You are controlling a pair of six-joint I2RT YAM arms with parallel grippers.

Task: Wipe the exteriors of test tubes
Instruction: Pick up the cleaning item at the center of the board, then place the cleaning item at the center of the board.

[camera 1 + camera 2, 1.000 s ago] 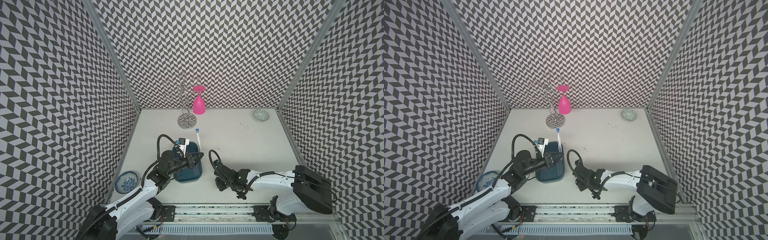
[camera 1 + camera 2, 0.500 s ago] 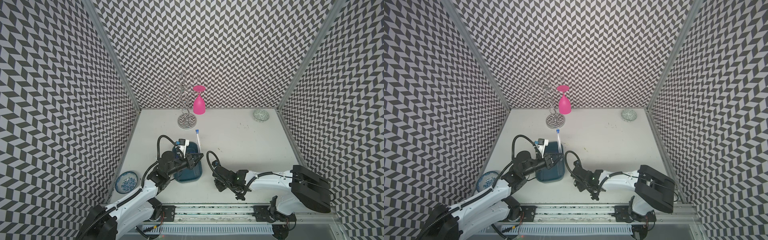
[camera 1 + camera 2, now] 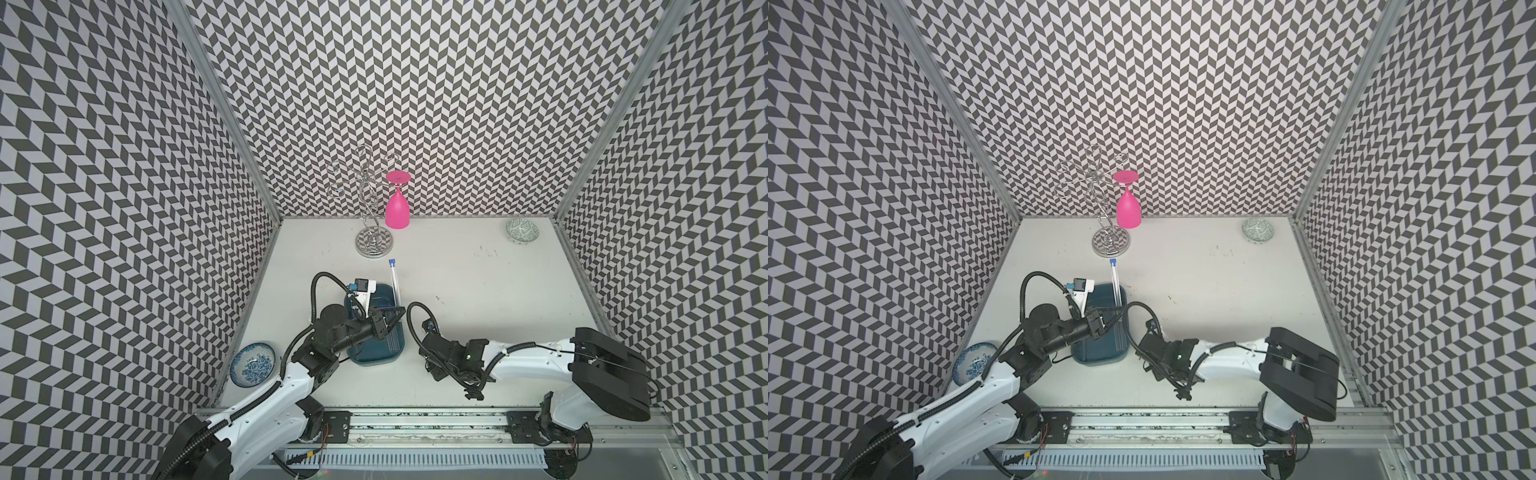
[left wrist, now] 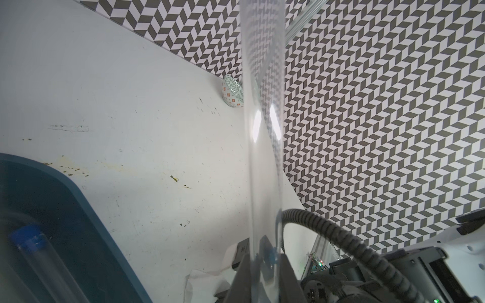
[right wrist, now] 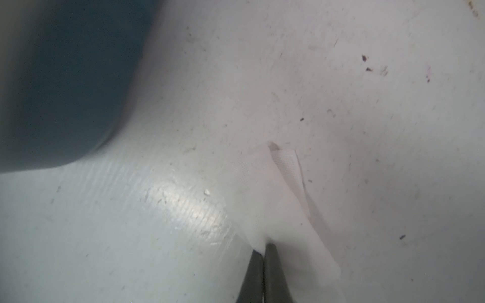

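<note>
The left gripper [image 4: 265,254] is clamping a tube [image 4: 263,118], which is running from between the shut jaws out past the edge of the left wrist view. In both top views that arm is reaching over the tray [image 3: 369,360], where other tubes [image 3: 392,345] are lying side by side. The clamped tube [image 3: 395,284] is reaching over the tray's side nearer the right arm, with its blue cap poking past the far rim above the table [image 3: 490,291].

The right gripper [image 5: 263,249] is pinching the edge of a tissue [image 5: 275,199] with its jaws pressed together. The tissue is lying flat on the table just beside the tray's near corner.

The right arm's cable [image 3: 411,320] is arching up close to the tray's rim and crowding the gap between the two arms. A rack [image 3: 373,243] is standing just beyond the clamped tube's cap, and a pink glass [image 3: 397,212] is hanging upside down from it. A blue bowl [image 3: 252,365] is sitting against the side wall beside the left arm's elbow. A green bowl [image 3: 522,231] is sitting in the far corner, well apart from both arms.

Bare table is stretching from the tray across to the green bowl. The rail [image 3: 415,420] is closing off the near edge just behind the right wrist.
</note>
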